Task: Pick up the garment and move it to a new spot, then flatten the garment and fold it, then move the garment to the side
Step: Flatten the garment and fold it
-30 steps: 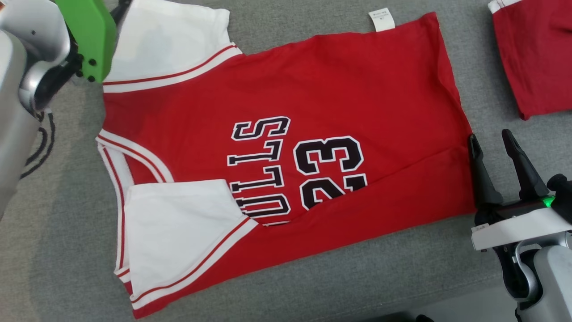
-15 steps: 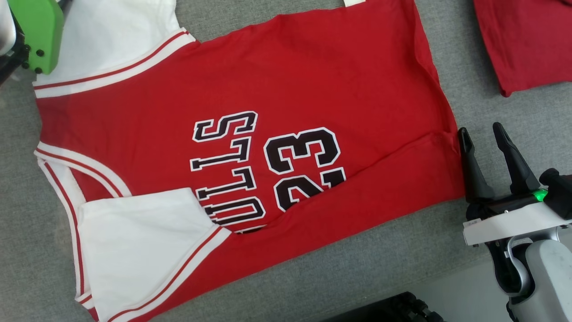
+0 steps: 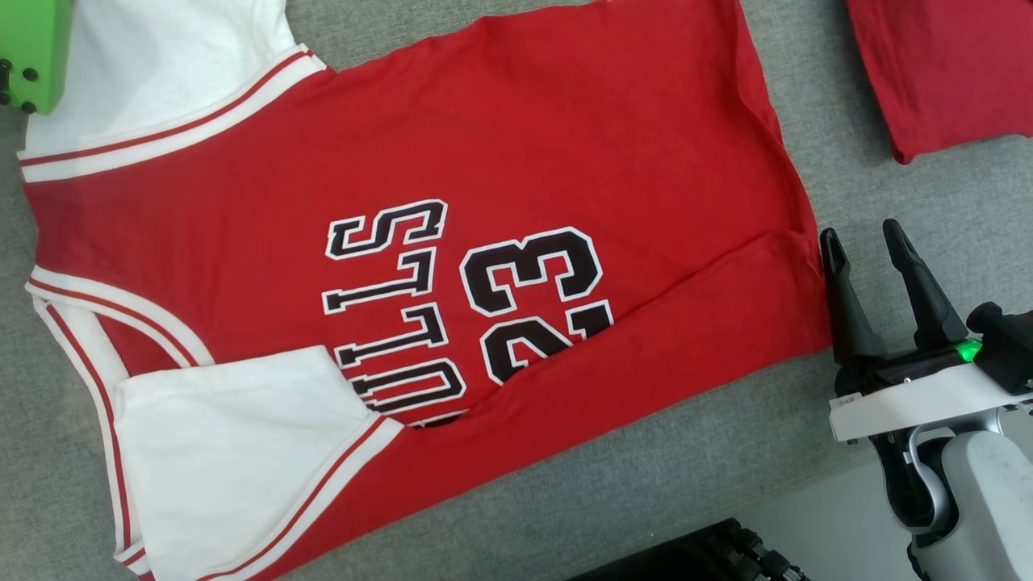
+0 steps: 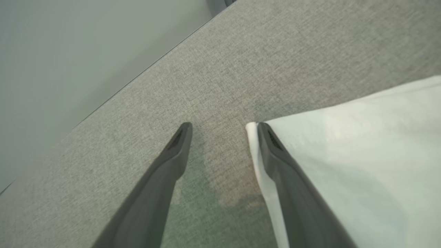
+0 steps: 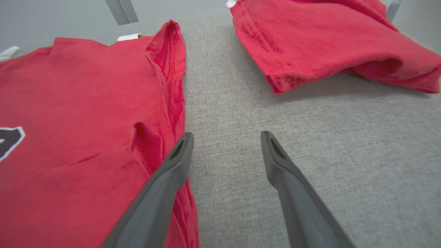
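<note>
The jersey (image 3: pixel 516 161) lies spread flat on the grey desk (image 3: pixel 646 484), and the fold looks begun — its near long edge and near sleeve (image 3: pixel 242 452) are turned in over the lettering, while the far sleeve (image 3: pixel 161 64) is not yet folded. The left gripper (image 4: pixel 224 125) stands wide at that white sleeve's corner, one finger over the cloth, holding nothing; the right gripper (image 3: pixel 859 234), wide too and empty, sits just beside the hem. Left to do, I judge — the far side, the cross fold, then shifting it aside, perhaps toward the other red garment (image 3: pixel 944 73).
</note>
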Robot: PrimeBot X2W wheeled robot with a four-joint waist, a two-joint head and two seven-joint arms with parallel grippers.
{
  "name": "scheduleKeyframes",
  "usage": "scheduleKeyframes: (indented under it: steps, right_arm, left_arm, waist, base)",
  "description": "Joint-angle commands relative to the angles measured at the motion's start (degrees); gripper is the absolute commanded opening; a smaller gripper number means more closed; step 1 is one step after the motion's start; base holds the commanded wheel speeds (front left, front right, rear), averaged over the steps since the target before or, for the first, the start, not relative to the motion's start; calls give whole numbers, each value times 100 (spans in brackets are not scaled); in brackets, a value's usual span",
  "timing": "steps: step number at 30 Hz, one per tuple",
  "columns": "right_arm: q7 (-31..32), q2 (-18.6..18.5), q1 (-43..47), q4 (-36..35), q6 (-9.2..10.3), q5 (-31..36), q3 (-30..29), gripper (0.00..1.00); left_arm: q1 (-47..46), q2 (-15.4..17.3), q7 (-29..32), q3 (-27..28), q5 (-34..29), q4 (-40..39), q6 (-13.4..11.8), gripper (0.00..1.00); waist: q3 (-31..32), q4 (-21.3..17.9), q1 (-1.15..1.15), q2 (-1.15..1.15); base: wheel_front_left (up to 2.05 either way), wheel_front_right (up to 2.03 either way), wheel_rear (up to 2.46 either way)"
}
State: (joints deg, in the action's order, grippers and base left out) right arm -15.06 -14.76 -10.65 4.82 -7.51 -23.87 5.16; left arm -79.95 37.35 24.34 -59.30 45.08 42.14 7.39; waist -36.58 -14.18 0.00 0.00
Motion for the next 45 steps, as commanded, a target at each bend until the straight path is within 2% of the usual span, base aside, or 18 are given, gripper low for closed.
scheduleKeyframes:
  steps: [1,2,6,13,18,21,25,31,35,45]
  right_arm:
    - [-14,10,-62,7,4,46,-27,100]
    - [-14,4,-67,9,4,50,-35,100]
    - [-14,-26,-83,-17,4,69,-119,100]
    - [-14,-220,-243,-157,4,134,-137,100]
    - [24,-290,-677,372,4,-174,-11,100]
    - [445,-373,-1237,747,4,-471,199,100]
    - [1384,-443,-2044,1169,3,-928,496,100]
    - [2550,-584,-2933,1811,2,-1602,684,100]
    - [2886,-719,-3222,2259,2,-1791,727,100]
    - [2938,-814,-3749,3248,2,-1542,1068,100]
  left_arm:
    - [89,39,108,-182,95,-5,12,10]
    - [102,56,156,-263,164,-48,13,0]
    - [10,208,173,-542,364,-203,13,0]
    - [-219,119,-508,-918,533,-669,10,0]
    - [-216,78,-1063,-1134,586,-905,5,0]
    - [-120,51,-1303,-1227,667,-1013,4,0]
    - [-53,46,-1474,-1313,666,-1207,4,0]
    - [-116,-63,-1648,-1379,555,-1507,4,0]
    - [-98,-109,-1708,-1396,511,-1674,4,0]
    - [-38,-49,-1806,-1409,352,-1939,4,0]
  waist:
    - [-6,-16,0,0]
    - [-4,-18,0,0]
    - [42,18,0,0]
    - [370,269,0,0]
    - [746,487,0,0]
    - [971,622,0,0]
    - [1151,798,0,0]
    - [1131,1098,0,0]
    - [1068,1271,0,0]
    - [943,1480,0,0]
  base:
    - [0,0,0]
    - [0,0,0]
    - [0,0,0]
    - [0,0,0]
    - [0,0,0]
    - [0,0,0]
    - [0,0,0]
    - [0,0,0]
    - [0,0,0]
    - [0,0,0]
